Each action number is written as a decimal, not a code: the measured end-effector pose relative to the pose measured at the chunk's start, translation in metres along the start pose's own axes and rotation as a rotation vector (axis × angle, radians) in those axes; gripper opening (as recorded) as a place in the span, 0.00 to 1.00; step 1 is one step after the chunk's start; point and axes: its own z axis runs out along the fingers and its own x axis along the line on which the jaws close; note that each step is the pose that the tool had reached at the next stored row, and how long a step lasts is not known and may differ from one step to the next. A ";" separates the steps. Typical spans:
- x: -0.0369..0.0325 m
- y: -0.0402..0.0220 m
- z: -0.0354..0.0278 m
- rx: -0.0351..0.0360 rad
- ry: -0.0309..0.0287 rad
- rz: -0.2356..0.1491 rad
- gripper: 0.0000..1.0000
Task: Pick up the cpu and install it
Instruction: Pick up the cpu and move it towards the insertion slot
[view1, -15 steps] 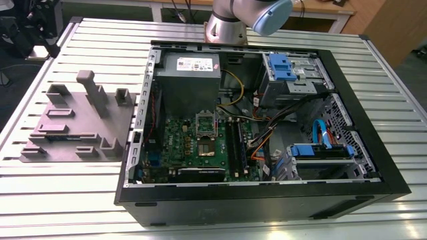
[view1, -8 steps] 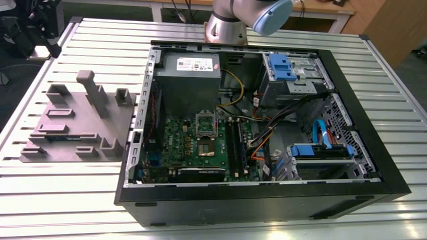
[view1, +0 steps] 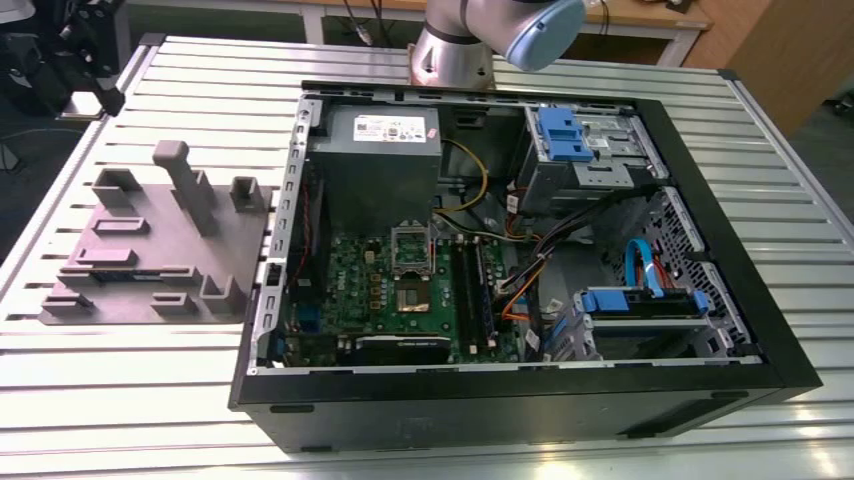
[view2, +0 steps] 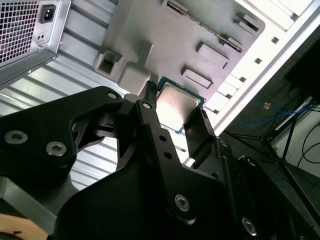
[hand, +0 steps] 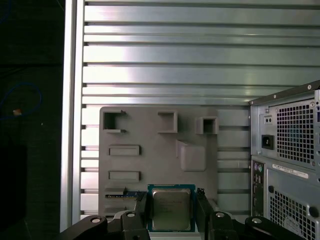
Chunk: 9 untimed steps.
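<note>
One gripper (hand: 171, 194) (view2: 175, 100) is seen in both wrist views. Its two black fingers (hand: 141, 212) are squeezed shut on the cpu (hand: 171, 210) (view2: 176, 107), one finger on each of two facing edges. The cpu's shiny grey top faces the cameras, and a thin green rim runs around it. Its other two edges are free, and nothing touches them.

The cpu is held up in the air over one edge of the grey parts tray (hand: 160, 165). It does not lie in the tray. The tray has little raised blocks and small square pockets. Past the tray there are many bare slats of the metal table (hand: 165, 55). They run out to the table's side rail (hand: 72, 100), and the floor past the rail is dark. The back of the computer case (hand: 290, 150) stands just beside the tray.

In the exterior view the case lies open on the table. The tray is at nine o'clock from it, just beside the case wall. The arm (view1: 461, 45) stands at twelve o'clock, past the far edge of the case.

Inside the case, the green motherboard (view1: 354, 280) lies toward nine o'clock. The socket (view1: 411, 297) is near the middle of the board, with open air above it. A metal frame (view1: 410, 243) is just at twelve o'clock from the socket. Long dark slots (view1: 461, 280) run at three o'clock from it. Loose cables (view1: 521, 285) lie past the slots. The grey power supply (view1: 380, 150) is at twelve o'clock from the board.
</note>
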 end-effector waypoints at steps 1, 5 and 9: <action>-0.0001 0.0000 0.0000 0.0000 0.0001 0.000 0.47; -0.0054 0.0001 0.0001 0.0000 0.0001 0.000 0.47; -0.0062 0.0001 0.0001 0.0000 0.0001 0.000 0.47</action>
